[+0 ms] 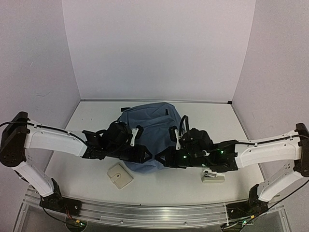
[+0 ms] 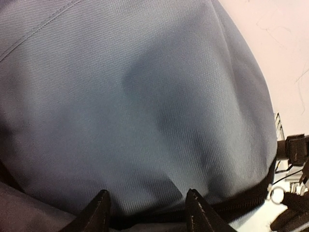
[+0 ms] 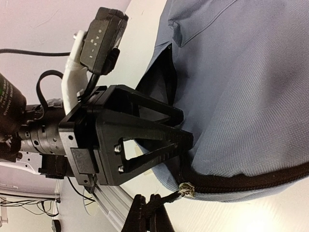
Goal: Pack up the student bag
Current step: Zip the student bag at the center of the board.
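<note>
While both arms reach inward over the white table (image 1: 82,179), I note the soft slate-blue fabric backpack (image 1: 152,123) lying at the middle of the table, nearer the back wall than the arm bases. Both wrists meet at its near edge, close together.

Left gripper (image 2: 147,193): the two black fingers stand clearly apart, roughly half spread. Blue fabric fills the wrist view beyond them, and the backpack's black-trimmed edge runs across just past the tips. I see nothing clamped between them.

Right gripper (image 3: 147,197): the fingers are pressed together with no gap. A black pull tab (image 3: 166,197) runs from between the tips to the metal slider (image 3: 186,189) at the end of the black zip (image 3: 251,181), so the jaws appear to pinch that tab. The zip curves along the backpack's lower edge in this view. A dark opening in the fabric shows beside the left gripper's black frame.

Other items on the table: a cream square flat object (image 1: 119,175) lies just in front of the backpack on the left side. A small white and metal item (image 1: 212,177) lies under the right forearm; I cannot tell what it is.
</note>
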### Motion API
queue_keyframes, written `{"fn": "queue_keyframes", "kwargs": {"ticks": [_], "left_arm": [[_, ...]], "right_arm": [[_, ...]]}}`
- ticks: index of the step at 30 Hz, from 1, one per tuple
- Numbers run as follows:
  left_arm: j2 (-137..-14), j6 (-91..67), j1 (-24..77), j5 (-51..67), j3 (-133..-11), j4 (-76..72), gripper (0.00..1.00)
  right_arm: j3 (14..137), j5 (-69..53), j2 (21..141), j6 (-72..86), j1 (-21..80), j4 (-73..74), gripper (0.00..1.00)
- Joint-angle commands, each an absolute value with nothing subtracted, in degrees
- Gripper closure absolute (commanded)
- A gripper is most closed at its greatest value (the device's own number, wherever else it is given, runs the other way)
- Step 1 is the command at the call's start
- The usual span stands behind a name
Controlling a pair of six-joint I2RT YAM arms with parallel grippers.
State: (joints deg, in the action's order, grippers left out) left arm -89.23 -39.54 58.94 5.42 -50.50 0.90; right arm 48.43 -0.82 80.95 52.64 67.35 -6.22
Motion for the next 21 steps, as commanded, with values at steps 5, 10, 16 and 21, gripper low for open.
{"fn": "queue_keyframes", "kwargs": {"ticks": [5,10,16,21], "left_arm": [[-79.44,-42.12,58.71,-6.15,-48.06,6.35,0.35],[-76.56,-44.38,57.52,-8.17,-48.71,12.44,0.33],[-72.74,-41.14,57.22,-3.33,-45.91,7.22,0.30],[-77.94,-33.71,58.07,7.59,-49.14,5.48,0.31]], "right_arm": [[56.00,-5.70,89.03,50.77,68.08,-9.09,0.96],[60.63,-7.09,92.19,48.08,69.54,-8.86,0.66],[59.89,0.57,84.58,47.64,69.54,-5.18,0.40],[57.96,11.68,78.48,49.07,68.86,4.08,0.27]]}}
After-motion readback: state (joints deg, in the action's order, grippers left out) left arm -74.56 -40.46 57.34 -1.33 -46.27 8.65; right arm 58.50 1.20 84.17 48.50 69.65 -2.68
